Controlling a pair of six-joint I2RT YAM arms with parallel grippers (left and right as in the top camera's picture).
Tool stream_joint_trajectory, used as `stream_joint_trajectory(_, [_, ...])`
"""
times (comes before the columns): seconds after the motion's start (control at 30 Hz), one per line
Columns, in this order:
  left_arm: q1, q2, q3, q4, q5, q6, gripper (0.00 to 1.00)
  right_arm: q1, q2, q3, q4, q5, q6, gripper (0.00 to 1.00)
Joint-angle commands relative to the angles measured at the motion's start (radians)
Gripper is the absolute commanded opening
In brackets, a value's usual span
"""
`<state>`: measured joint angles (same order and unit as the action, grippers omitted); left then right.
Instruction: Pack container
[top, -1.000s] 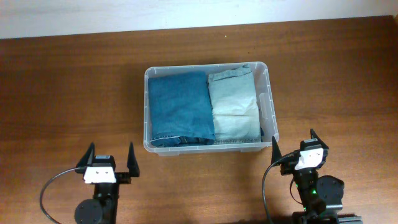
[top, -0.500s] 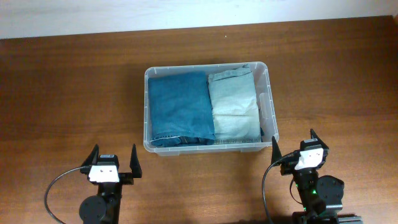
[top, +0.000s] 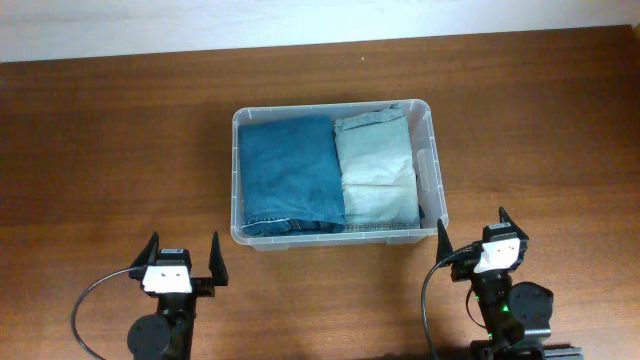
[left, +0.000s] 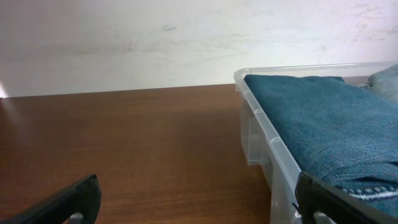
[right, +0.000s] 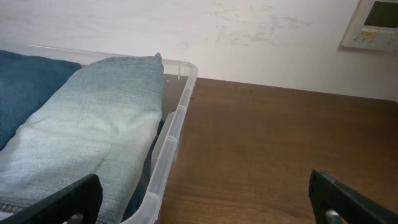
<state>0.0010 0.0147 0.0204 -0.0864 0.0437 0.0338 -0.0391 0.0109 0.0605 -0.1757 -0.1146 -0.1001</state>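
The clear plastic container (top: 436, 170) stands at the table's middle. It holds folded dark blue jeans (top: 288, 176) on the left and folded light blue jeans (top: 376, 168) on the right. My left gripper (top: 183, 257) is open and empty, near the front edge, left of the container's front corner. My right gripper (top: 479, 232) is open and empty, by the container's front right corner. The left wrist view shows the container's left wall (left: 261, 130) and dark jeans (left: 323, 118). The right wrist view shows the right rim (right: 174, 130) and light jeans (right: 93, 130).
The brown wooden table (top: 110, 150) lies all around the container. A white wall (left: 155, 37) runs behind the far edge. A white wall panel (right: 373, 25) hangs at the upper right in the right wrist view. Black cables loop by each arm base.
The left arm shifted slightly right and toward the front edge between one second and half a second ago. Since then nothing has moved. The right arm stayed still.
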Motion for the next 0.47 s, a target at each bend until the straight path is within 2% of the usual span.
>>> stream_joint_trajectory(0.0, [-0.004, -0.010, -0.006, -0.001, -0.014, -0.003, 0.99, 0.006, -0.006, -0.008, 0.000, -0.008, 0.011, 0.98])
stream_joint_trajectory(0.43, [-0.004, -0.010, -0.006, -0.001, -0.014, -0.003, 0.99, 0.006, -0.005, -0.008, 0.000, -0.008, 0.011, 0.99])
